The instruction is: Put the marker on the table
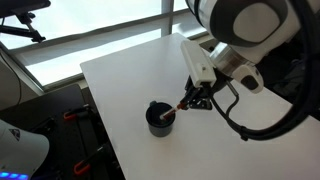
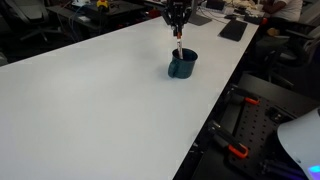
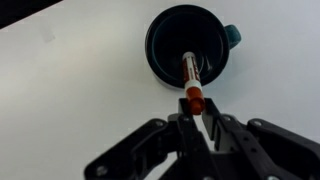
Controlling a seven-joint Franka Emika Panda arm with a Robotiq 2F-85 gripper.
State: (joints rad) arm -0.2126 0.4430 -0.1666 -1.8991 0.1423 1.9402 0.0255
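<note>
The marker (image 3: 191, 80) is a thin reddish-orange stick with a pale middle and end. In the wrist view its orange top sits between my gripper's (image 3: 194, 112) fingers and its lower end reaches down into the dark teal cup (image 3: 170, 50). My gripper is shut on the marker. In both exterior views the gripper (image 1: 188, 100) (image 2: 177, 24) hangs right above the cup (image 1: 159, 118) (image 2: 183, 65), with the marker (image 1: 175, 108) (image 2: 178, 52) slanting in the first and nearly upright in the second, its tip inside the cup. The cup stands on the white table (image 1: 130, 75) (image 2: 100, 100).
The table's edges are close to the cup in an exterior view (image 1: 125, 160). Black equipment with red clamps lies below the table edge (image 2: 235, 150). A dark flat object (image 2: 233, 30) lies at the table's far end. Windows stand behind the table (image 1: 90, 25).
</note>
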